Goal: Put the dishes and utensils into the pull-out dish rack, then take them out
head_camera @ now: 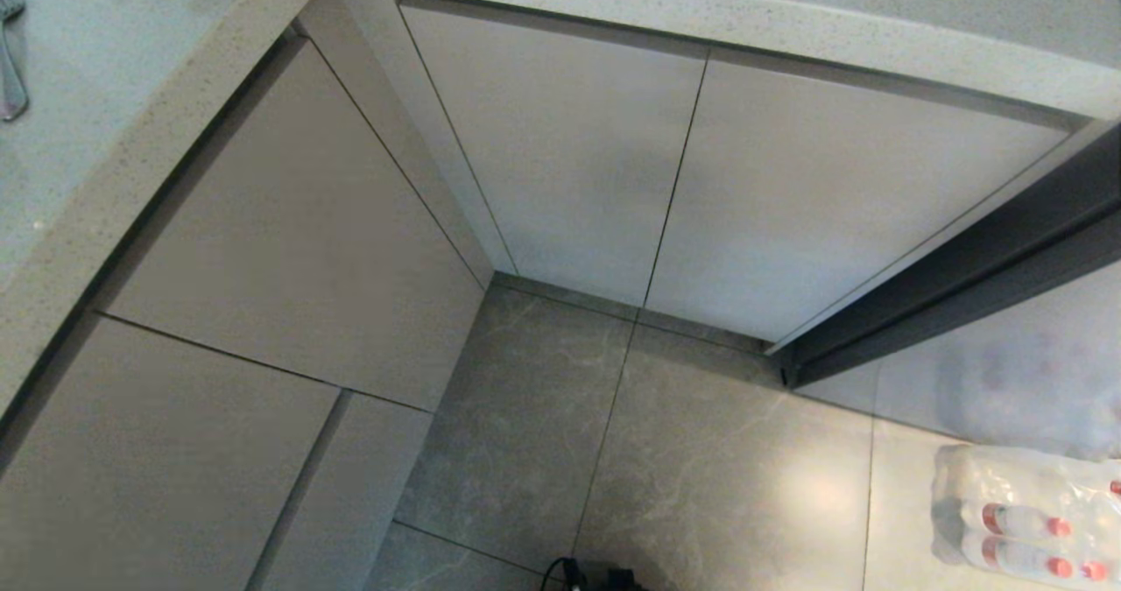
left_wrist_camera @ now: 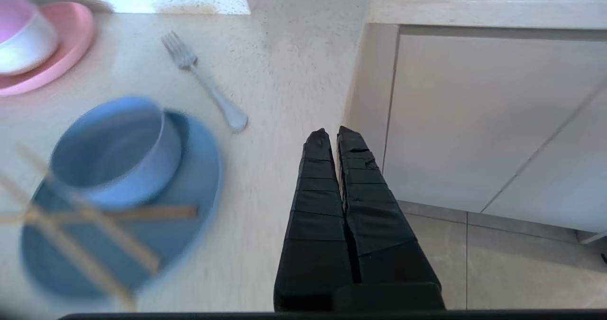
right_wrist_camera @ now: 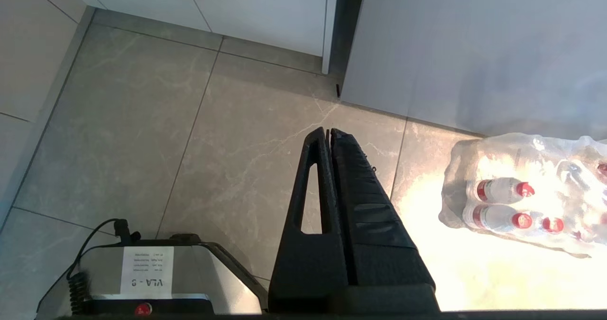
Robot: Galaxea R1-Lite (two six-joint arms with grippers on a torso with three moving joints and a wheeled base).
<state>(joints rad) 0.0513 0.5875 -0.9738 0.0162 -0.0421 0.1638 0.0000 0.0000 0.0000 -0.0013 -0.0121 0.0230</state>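
- Left hand (left_wrist_camera: 330, 131): fingers pressed together, nothing between them. In the left wrist view it sits at lower centre of the frame, hanging over the edge of the desk (left_wrist_camera: 275, 73) where it meets the cabinet fronts (left_wrist_camera: 474, 121). Empty and closed, so it reads as in transit, not as gripping.
- Right hand (right_wrist_camera: 327, 130): fingers together, empty, pointing down at the floor tiles (right_wrist_camera: 189, 144); parked. Robot base with a label (right_wrist_camera: 147, 268) at lower left of that view; a shrink-wrapped pack of bottles (right_wrist_camera: 521, 192) at right on the floor.
- Blue bowl (left_wrist_camera: 116, 149): stands on the blue plate (left_wrist_camera: 189, 187), left half of the left wrist view. Chopsticks (left_wrist_camera: 95, 215) lie crossed over the plate rim, touching it; blurred, so their exact rest is unclear.
- Fork (left_wrist_camera: 204, 80): lies flat on the desk, upper left of centre, apart from the plate, tines away from the hand. It also shows at the far upper left edge of the head view (head_camera: 10, 57).
- Pink plate (left_wrist_camera: 71, 40) with a pale cup (left_wrist_camera: 23, 40) on it, top left corner; part of the job.
- Pull-out dish rack: not visible. Head view shows only shut beige cabinet panels (head_camera: 560, 162) in the corner; which one fronts the rack I cannot tell.
- Judgement: everything sits grouped on the desk, so either loading has not started or unloading is finished.
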